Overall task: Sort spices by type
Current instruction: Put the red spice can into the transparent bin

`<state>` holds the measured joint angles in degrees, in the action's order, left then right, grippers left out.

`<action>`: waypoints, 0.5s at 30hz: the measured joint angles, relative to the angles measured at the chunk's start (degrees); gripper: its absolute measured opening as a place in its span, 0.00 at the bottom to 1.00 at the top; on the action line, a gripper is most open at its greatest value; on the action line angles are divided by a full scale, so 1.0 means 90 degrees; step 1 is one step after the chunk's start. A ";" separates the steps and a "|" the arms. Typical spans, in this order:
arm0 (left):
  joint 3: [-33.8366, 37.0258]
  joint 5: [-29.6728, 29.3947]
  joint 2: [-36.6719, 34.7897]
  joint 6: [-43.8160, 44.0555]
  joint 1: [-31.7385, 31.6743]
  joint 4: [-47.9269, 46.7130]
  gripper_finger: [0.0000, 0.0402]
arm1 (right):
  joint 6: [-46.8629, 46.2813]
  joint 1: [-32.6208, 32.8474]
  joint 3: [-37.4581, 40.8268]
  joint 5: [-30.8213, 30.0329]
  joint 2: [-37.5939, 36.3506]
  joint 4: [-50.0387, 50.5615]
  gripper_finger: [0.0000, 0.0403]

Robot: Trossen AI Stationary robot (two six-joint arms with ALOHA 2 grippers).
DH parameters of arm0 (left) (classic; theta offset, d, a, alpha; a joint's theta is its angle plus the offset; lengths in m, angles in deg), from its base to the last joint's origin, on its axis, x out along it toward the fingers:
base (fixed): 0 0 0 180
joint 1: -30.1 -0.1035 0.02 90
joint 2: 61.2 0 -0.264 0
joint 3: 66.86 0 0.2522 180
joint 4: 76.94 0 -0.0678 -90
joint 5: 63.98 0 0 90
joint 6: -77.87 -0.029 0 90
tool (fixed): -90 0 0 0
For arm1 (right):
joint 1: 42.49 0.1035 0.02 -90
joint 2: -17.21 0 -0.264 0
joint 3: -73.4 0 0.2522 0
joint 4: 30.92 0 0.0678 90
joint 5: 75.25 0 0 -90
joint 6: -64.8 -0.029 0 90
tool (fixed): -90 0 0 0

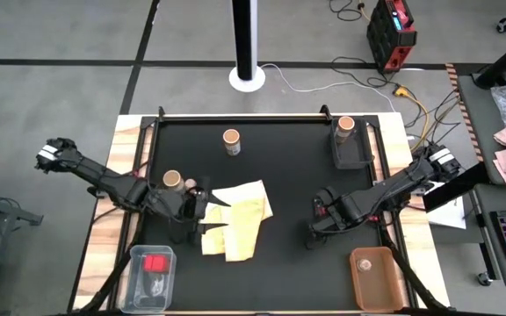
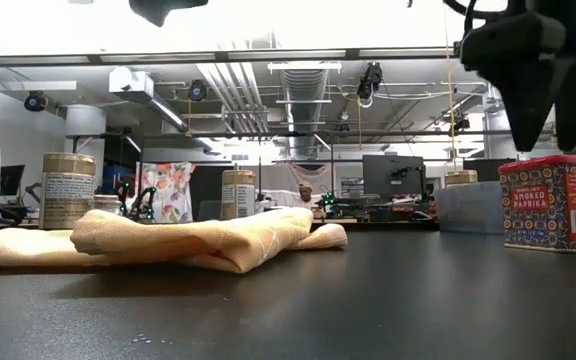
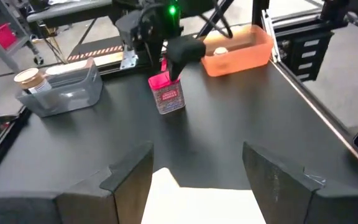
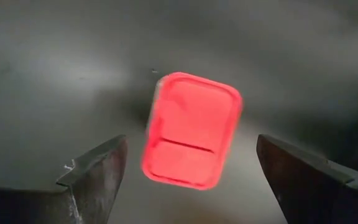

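A small red spice tin (image 2: pixel 553 205) labelled smoked paprika stands upright on the black mat right of centre. My right gripper (image 4: pixel 191 146) hangs open just above it, pointing down, with one finger on either side of the tin's red lid (image 4: pixel 191 130) and clear of it. My left gripper (image 3: pixel 197 152) is open above the left edge of the folded yellow cloth (image 1: pixel 235 219), touching nothing. Two tan-topped jars stand beside the left arm, and another (image 1: pixel 231 140) stands at the far middle.
A dark tray (image 1: pixel 351 154) at the far right holds a fourth tan-topped jar (image 1: pixel 345 125). A clear box (image 1: pixel 134 281) at the near left holds a red tin (image 1: pixel 155 262). An orange bin (image 1: pixel 356 281) at the near right holds a small pale round one (image 1: pixel 365 263).
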<state>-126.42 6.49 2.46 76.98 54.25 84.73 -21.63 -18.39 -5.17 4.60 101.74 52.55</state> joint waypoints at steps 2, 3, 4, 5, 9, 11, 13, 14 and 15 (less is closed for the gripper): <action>0.0002 -0.0245 0.0000 0.0109 0.0155 -0.0003 0.57 | 0.0120 -0.0065 0.0100 0.0012 0.0000 -0.0222 0.87; 0.0002 -0.0385 0.0000 0.0168 0.0235 -0.0002 0.57 | 0.0163 -0.0091 0.0135 0.0016 0.0000 -0.0224 0.87; 0.0003 -0.0533 0.0000 0.0236 0.0324 -0.0004 0.57 | 0.0177 -0.0115 0.0169 0.0027 0.0000 -0.0212 0.87; 0.0005 -0.0679 0.0000 0.0297 0.0417 -0.0004 0.57 | 0.0183 -0.0131 0.0196 0.0049 0.0000 -0.0175 0.87; -0.0015 -0.1076 0.0000 0.0540 0.0753 -0.0025 0.57 | 0.0270 -0.0133 0.0251 0.0087 0.0000 -0.0207 0.86; -0.0036 -0.1145 0.0000 0.0680 0.0899 -0.0019 0.57 | 0.0325 -0.0129 0.0297 0.0151 0.0000 -0.0221 0.86; -0.0049 -0.1298 0.0000 0.0801 0.1055 -0.0004 0.57 | 0.0368 -0.0129 0.0372 0.0165 0.0000 -0.0346 0.87; -0.0051 -0.1414 0.0000 0.0871 0.1136 -0.0004 0.57 | 0.0391 -0.0129 0.0415 0.0172 0.0000 -0.0384 0.87; -0.0051 -0.1502 0.0000 0.0949 0.1208 -0.0004 0.57 | 0.0408 -0.0129 0.0466 0.0172 0.0000 -0.0417 0.86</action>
<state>-126.88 -7.02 2.46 85.52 65.12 84.70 -17.96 -19.55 -0.98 6.15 101.74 48.79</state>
